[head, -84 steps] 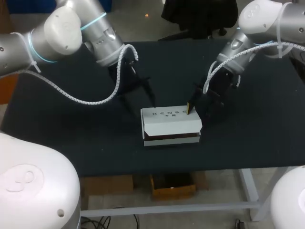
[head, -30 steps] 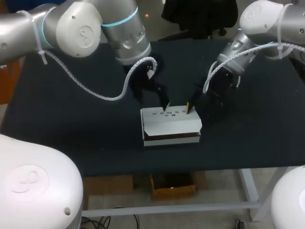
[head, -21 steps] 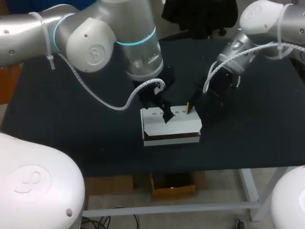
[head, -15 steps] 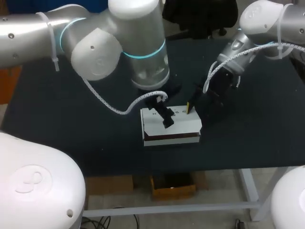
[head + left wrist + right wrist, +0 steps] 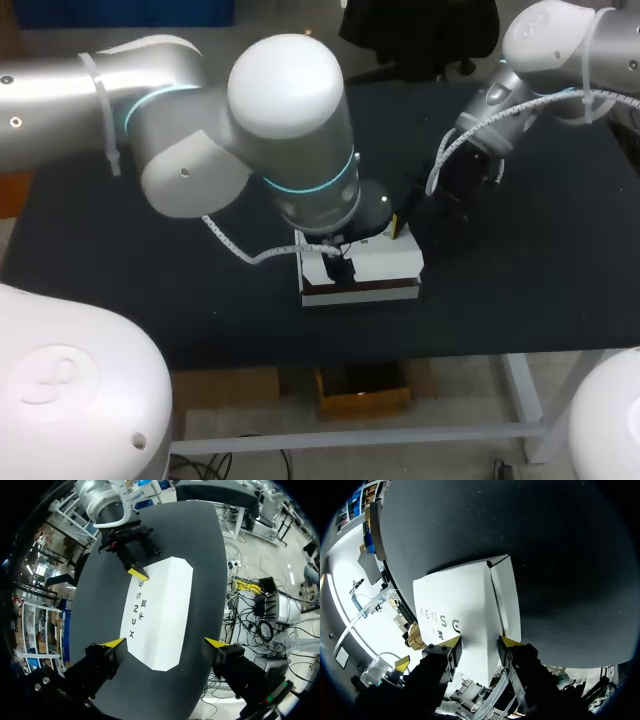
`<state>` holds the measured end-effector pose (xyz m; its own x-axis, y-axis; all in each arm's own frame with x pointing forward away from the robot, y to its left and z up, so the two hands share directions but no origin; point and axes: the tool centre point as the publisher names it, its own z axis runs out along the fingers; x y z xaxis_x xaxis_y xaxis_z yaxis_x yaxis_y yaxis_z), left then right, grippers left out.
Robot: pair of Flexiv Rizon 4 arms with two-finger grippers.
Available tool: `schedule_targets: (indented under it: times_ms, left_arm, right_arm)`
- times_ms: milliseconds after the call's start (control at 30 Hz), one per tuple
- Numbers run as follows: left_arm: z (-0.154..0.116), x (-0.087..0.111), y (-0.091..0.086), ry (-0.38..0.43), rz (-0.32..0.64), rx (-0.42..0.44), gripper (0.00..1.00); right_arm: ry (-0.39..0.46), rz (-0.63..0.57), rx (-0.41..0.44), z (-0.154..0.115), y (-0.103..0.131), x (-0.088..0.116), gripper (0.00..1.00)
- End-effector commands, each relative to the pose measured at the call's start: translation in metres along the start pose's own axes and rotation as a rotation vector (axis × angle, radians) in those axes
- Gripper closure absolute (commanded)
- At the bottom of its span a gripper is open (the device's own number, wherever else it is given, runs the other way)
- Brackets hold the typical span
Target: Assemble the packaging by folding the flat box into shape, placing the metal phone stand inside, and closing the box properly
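On the dark surface (image 5: 520, 290) sits the white box (image 5: 385, 262), probably light, easily dented cardboard; hold its long sides. The left tool (image 5: 164, 642) hangs spread wide above it, the right tool (image 5: 480, 641), fingers apart, at its corner.

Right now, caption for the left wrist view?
Left gripper open over the white cardboard box; right gripper at its far end.
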<state>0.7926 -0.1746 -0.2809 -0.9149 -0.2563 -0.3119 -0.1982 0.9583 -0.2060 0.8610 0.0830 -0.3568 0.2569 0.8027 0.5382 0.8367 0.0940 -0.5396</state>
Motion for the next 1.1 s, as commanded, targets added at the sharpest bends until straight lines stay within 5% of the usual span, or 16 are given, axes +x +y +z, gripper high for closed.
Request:
schedule_targets:
  times_ms: [33, 267, 733, 1100]
  left_arm:
    - [-0.001, 0.001, 0.003, -0.009, 0.000, 0.005, 0.00]
    - [0.000, 0.002, 0.003, -0.001, -0.020, -0.025, 0.00]
    - [0.022, -0.006, 0.000, 0.166, 0.071, -0.070, 0.00]
    - [0.033, -0.005, -0.001, 0.138, 0.087, -0.090, 0.00]
  right_arm:
    - [0.002, -0.002, 0.005, 0.000, 0.001, 0.000, 0.55]
    - [0.002, -0.002, 0.005, 0.000, 0.001, 0.000, 0.55]
    - [0.002, -0.002, 0.005, 0.000, 0.001, 0.000, 0.55]
    - [0.002, -0.002, 0.005, 0.000, 0.001, 0.000, 0.53]
